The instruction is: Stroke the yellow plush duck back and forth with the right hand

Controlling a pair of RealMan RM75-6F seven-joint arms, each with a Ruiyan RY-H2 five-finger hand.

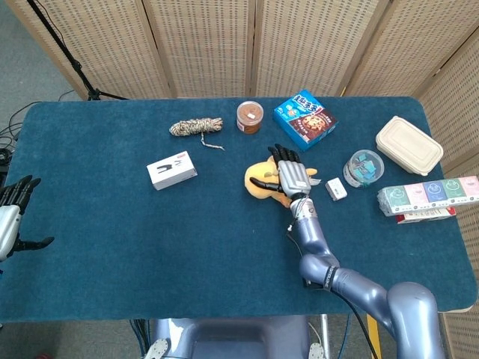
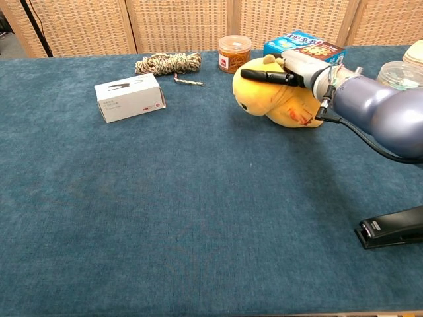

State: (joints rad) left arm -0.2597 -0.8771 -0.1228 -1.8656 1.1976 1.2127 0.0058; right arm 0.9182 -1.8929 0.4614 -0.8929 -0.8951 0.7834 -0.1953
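Note:
The yellow plush duck (image 1: 260,182) (image 2: 264,99) lies on the blue table, right of centre. My right hand (image 1: 293,176) (image 2: 301,69) rests flat on the duck's right part with its fingers spread, palm down, thumb stretched over the duck's top. It holds nothing. My left hand (image 1: 11,217) hangs open off the table's left edge, far from the duck; the chest view does not show it.
Near the duck stand a white box (image 1: 171,170), a rope coil (image 1: 195,126), a brown-lidded jar (image 1: 250,117), a blue cookie box (image 1: 304,119), a small white item (image 1: 336,188) and a clear tub (image 1: 364,167). A black stapler (image 2: 391,227) lies front right.

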